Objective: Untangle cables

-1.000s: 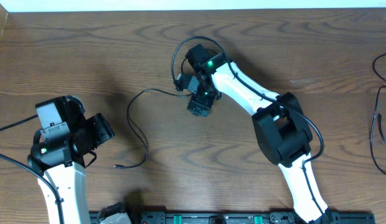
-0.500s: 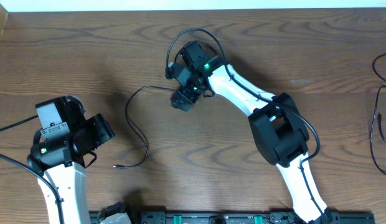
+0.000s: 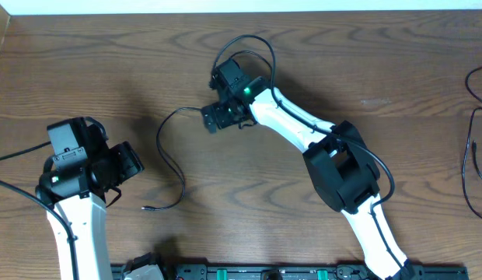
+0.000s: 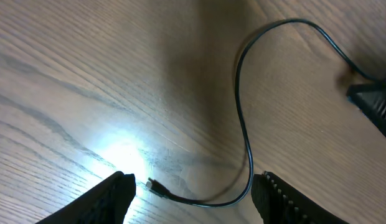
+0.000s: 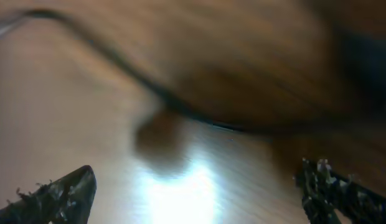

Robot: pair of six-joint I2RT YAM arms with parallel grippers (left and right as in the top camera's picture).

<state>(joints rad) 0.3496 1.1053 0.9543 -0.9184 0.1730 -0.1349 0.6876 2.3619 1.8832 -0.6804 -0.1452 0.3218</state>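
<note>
On the table, the cable runs far-to-near, plug pointing left.

Top-down; 2 wrist close-ups on cable

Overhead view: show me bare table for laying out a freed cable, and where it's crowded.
Bare: the table at far left, beyond the left gripper, and the wide patch between the right arm and the edge cables. Crowded: around the loose cable, between the left gripper and the right gripper.
</note>
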